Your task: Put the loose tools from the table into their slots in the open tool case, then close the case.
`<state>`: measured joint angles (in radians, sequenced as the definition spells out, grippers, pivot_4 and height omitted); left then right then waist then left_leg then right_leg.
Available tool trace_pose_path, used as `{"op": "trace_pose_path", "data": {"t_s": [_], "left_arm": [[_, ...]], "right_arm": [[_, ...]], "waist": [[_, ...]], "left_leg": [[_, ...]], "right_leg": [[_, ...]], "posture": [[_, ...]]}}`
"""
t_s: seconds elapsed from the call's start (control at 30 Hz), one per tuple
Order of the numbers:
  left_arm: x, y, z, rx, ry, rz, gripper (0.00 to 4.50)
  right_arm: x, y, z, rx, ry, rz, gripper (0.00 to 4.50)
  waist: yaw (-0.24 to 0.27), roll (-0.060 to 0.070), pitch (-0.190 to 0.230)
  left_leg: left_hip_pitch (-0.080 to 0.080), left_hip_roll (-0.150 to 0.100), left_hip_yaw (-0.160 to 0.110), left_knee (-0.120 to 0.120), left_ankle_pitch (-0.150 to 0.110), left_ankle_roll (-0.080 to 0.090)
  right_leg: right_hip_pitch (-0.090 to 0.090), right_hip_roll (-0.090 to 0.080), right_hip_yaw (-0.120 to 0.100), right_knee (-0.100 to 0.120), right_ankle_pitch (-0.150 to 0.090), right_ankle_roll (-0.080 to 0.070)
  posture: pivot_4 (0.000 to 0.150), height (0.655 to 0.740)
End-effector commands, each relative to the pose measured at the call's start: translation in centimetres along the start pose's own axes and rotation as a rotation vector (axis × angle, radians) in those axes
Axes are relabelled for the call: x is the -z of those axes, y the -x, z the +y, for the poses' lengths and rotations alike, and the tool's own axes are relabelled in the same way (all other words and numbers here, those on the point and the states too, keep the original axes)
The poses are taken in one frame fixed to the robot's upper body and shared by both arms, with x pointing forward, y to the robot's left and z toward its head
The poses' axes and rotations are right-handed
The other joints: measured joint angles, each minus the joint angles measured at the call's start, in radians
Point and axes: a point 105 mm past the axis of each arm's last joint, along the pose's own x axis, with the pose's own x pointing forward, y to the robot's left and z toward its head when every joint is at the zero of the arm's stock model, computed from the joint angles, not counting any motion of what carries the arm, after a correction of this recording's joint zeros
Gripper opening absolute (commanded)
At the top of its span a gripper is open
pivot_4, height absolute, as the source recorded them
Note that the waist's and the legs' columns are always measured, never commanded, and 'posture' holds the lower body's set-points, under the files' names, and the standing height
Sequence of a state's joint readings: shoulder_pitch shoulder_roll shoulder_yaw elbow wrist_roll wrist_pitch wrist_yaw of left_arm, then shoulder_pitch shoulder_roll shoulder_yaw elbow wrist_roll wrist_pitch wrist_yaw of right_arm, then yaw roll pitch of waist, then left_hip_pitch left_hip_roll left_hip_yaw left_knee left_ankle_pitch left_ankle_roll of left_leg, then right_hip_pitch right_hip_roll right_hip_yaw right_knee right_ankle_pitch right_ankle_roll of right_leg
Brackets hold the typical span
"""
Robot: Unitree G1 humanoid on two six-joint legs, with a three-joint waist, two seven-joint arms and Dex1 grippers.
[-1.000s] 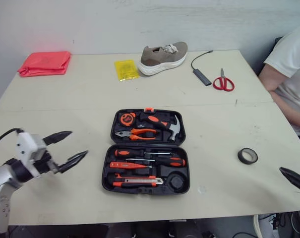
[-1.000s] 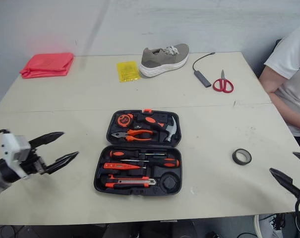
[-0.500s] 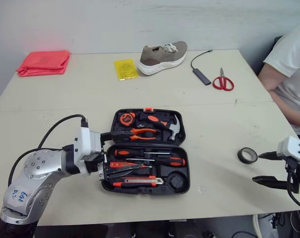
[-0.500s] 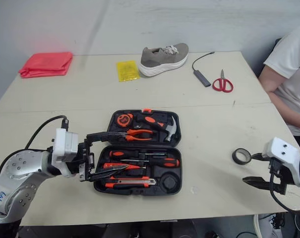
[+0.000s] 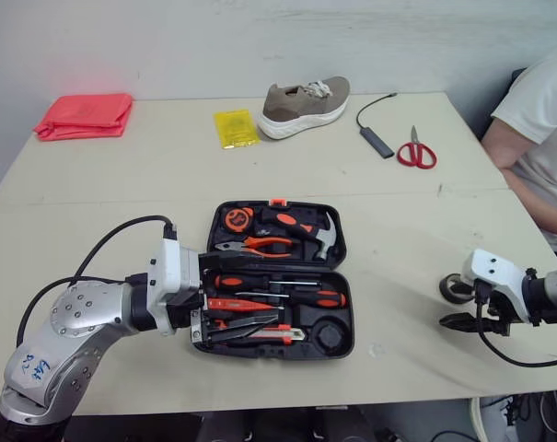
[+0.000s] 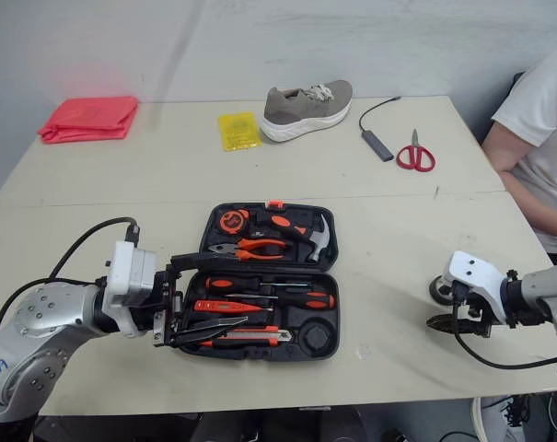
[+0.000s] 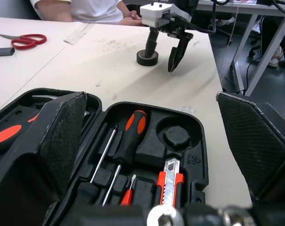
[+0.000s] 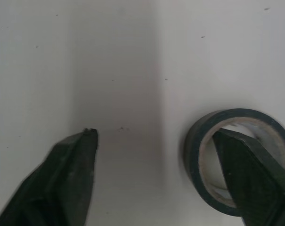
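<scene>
Looks like tape pickup: the right gripper, fingers spread, straddles the tape roll's wall on the table, well right of the tool case. Next it'd need to pinch that wall, then carry the roll to the empty round slot.

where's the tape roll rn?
The tape roll lies on the table's right side, right of the tool case; the open right gripper straddles its wall, one finger in its hole.

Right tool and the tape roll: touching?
Cannot tell. In the right wrist view one finger of the right tool overlaps the tape roll at its hole, the other stands clear; neither contact nor gap shows plainly.
</scene>
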<state>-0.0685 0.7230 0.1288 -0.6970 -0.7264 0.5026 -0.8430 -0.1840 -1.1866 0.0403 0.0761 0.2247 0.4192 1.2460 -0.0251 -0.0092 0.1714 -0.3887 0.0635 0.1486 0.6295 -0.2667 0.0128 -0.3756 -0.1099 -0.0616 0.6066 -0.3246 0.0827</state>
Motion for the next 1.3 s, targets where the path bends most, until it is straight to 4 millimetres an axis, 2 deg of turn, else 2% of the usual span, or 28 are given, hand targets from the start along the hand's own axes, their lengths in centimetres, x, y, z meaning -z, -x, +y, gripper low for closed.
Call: {"op": "trace_pose_path", "data": {"t_s": [0.03,0.13,0.17,0.23,0.37,0.47,0.53,0.57,0.6,0.67,0.77,0.93,1.07,1.17,1.3], "left_arm": [[-0.9,0.0,-0.5,0.018,-0.039,-0.012,4.50],[-1.0,0.1,-0.5,0.022,-0.051,-0.012,4.50],[-1.0,0.2,-0.5,0.023,-0.055,-0.010,4.50],[-1.1,0.4,-0.4,0.027,-0.064,-0.007,4.50],[-1.2,1.1,-0.5,0.051,-0.038,0.000,4.50],[-1.2,1.4,-0.3,0.049,-0.059,0.015,4.50],[-0.7,1.6,-0.7,0.078,-0.053,0.048,4.50],[-0.5,1.6,-0.9,0.088,-0.051,0.060,4.50],[-0.5,1.7,-0.9,0.087,-0.049,0.060,4.50],[-0.5,1.6,-1.0,0.077,-0.048,0.054,4.50],[-0.5,1.5,-0.9,0.064,-0.047,0.048,4.50],[0.0,1.4,-1.2,0.038,-0.017,0.057,4.50],[0.0,1.5,-1.2,0.035,-0.013,0.061,4.50],[0.1,1.5,-1.3,0.037,-0.006,0.068,4.50],[0.1,1.5,-1.3,0.035,-0.004,0.069,4.50]], "right_arm": [[0.3,-0.2,-0.3,0.005,0.024,0.033,1.71],[-0.2,-0.1,-0.9,0.027,0.068,0.027,0.24],[-0.9,0.0,-1.1,0.038,0.101,0.010,0.10],[-3.0,0.5,-1.1,0.024,0.206,-0.058,0.10],[-8.9,1.3,1.5,-0.106,0.388,-0.281,0.10],[-10.6,1.2,4.3,-0.248,0.510,-0.283,0.10],[-12.6,0.5,8.2,-0.419,0.562,-0.326,0.10],[-13.1,0.3,9.5,-0.475,0.577,-0.338,0.10],[-13.4,0.0,10.7,-0.527,0.593,-0.340,0.10],[-13.5,-0.4,11.9,-0.580,0.616,-0.320,0.10],[-13.2,-0.8,12.5,-0.608,0.617,-0.279,0.10],[-14.0,-3.7,14.1,-0.629,0.660,-0.308,0.10],[-13.4,-4.8,14.0,-0.642,0.684,-0.259,0.10],[-14.2,-5.3,13.6,-0.625,0.686,-0.255,0.10],[-13.8,-6.1,12.7,-0.591,0.690,-0.169,0.10]], "waist": [[0.000,0.000,0.000],[-0.002,0.000,0.000],[-0.002,0.000,0.000],[-0.003,0.001,0.001],[-0.009,0.002,0.001],[-0.004,0.002,0.002],[0.000,0.002,0.002],[-0.001,0.002,0.002],[-0.002,0.002,0.002],[-0.001,0.001,0.002],[0.000,0.001,0.003],[-0.006,-0.003,0.002],[-0.004,-0.002,0.003],[-0.005,-0.002,0.003],[-0.003,-0.002,0.003]], "left_leg": [[0.000,0.000,0.000,0.000,0.000,0.000],[0.000,0.000,0.000,0.000,0.000,0.000],[0.000,0.000,0.000,0.000,0.000,0.000],[0.000,0.000,0.000,0.001,-0.001,-0.001],[0.001,0.001,0.002,0.000,0.000,0.000],[0.001,0.003,0.000,0.000,0.000,-0.001],[0.001,0.003,-0.002,0.000,-0.001,-0.002],[0.001,0.003,-0.002,0.000,-0.001,-0.002],[0.001,0.003,-0.002,0.000,-0.002,-0.003],[0.001,0.003,-0.002,0.000,-0.004,-0.006],[0.000,0.000,-0.002,0.000,-0.005,-0.004],[0.000,0.000,-0.001,0.000,-0.005,-0.003],[0.000,0.000,-0.001,0.000,-0.005,-0.003],[0.000,0.000,-0.001,0.000,-0.005,-0.003],[0.000,0.000,-0.002,0.000,-0.005,-0.003]], "right_leg": [[0.000,0.000,0.000,0.000,0.000,0.000],[0.000,0.000,0.000,0.000,0.000,0.000],[0.000,0.000,0.000,0.000,0.000,0.000],[0.000,0.000,0.000,0.000,0.000,0.000],[0.000,0.002,0.001,0.002,0.001,0.002],[-0.001,0.003,0.001,0.003,0.003,0.005],[-0.001,0.004,-0.001,0.004,0.002,0.004],[-0.001,0.003,-0.001,0.004,0.002,0.003],[-0.001,0.003,0.000,0.004,0.002,0.003],[-0.001,0.001,-0.001,0.004,0.002,0.003],[-0.001,-0.003,0.000,0.003,-0.003,-0.005],[-0.001,-0.003,0.000,0.002,-0.003,-0.005],[-0.002,-0.003,-0.001,0.003,-0.003,-0.005],[-0.001,-0.003,-0.001,0.003,-0.003,-0.005],[-0.001,-0.003,-0.001,0.003,-0.003,-0.005]], "posture": [[0.150,0.7400],[0.150,0.7400],[0.150,0.7400],[0.150,0.7400],[0.150,0.7400],[0.150,0.7400],[0.150,0.7400],[0.150,0.7400],[0.150,0.7400],[0.150,0.7400],[0.150,0.7400],[0.150,0.7400],[0.150,0.7400],[0.150,0.7400],[0.150,0.7400]]}}
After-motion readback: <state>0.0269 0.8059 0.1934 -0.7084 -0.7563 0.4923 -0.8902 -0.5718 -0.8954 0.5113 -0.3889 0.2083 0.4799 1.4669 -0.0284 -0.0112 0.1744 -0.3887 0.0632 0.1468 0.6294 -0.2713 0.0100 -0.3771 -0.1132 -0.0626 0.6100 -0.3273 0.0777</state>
